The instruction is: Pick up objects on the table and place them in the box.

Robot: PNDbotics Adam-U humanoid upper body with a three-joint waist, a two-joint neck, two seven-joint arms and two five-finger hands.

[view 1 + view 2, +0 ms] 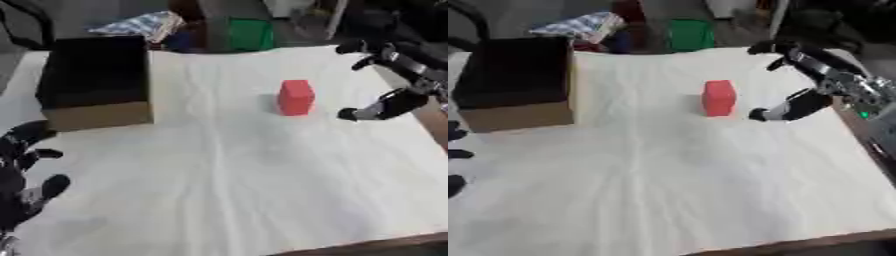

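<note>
A red block [296,97] stands upright on the white table [236,175], right of centre. My right hand [815,75] hovers just right of it with fingers and thumb spread apart, a small gap between the thumb tip and the block; it holds nothing. The box [96,80] is brown cardboard with a dark open inside, at the far left of the table. My left hand [22,175] hovers at the lower left edge, fingers relaxed and spread, away from both.
Beyond the table's far edge lie a patterned cloth [144,25] and a green container [250,34]. The table's wooden front edge [376,245] shows at the lower right, and a brown strip runs along the right side.
</note>
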